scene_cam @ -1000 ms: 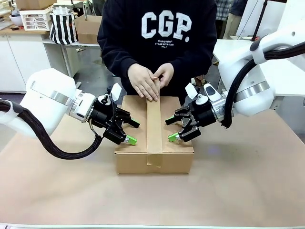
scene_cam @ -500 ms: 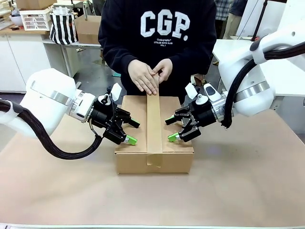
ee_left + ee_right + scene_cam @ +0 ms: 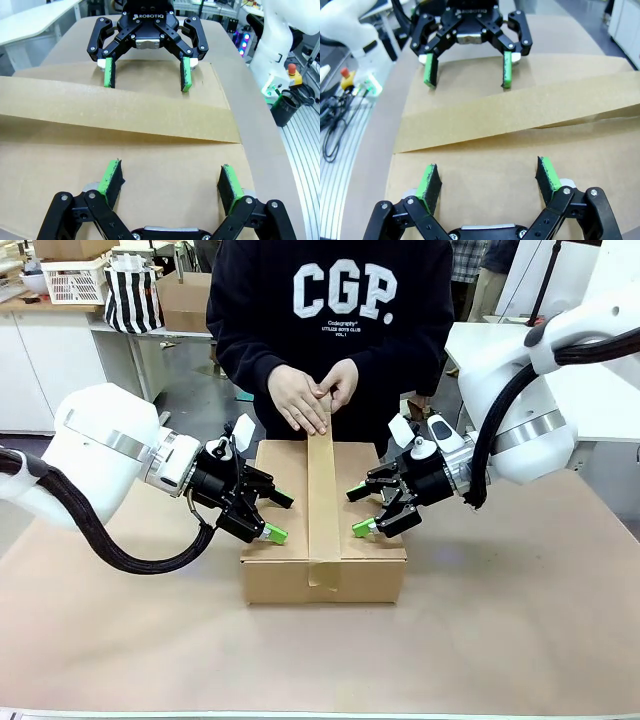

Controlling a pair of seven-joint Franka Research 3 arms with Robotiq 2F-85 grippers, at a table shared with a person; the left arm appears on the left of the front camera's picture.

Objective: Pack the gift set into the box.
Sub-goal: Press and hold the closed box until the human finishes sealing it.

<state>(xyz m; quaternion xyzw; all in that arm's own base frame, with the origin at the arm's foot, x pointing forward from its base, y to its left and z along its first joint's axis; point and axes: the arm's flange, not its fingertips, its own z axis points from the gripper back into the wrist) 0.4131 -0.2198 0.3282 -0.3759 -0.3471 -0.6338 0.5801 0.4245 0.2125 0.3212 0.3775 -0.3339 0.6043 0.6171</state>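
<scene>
Bright, even indoor light, soft shadows, all sharp; the wrist views bend toward their frame edges.

box (image 3: pixel 280 480): 1 | tape strip (image 3: pixel 322 495): 1 | grippers: 2 | person's hands: 2

Front cam faces person across box (image 3: pixel 322 540); wrist cams close (facing each other), sharing box top.

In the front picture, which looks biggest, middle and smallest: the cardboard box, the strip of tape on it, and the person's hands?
1. The box looks biggest.
2. The tape strip comes next, long but narrow.
3. The person's hands look smallest, though they are farther from the camera, so 2 and 3 are close.
</scene>
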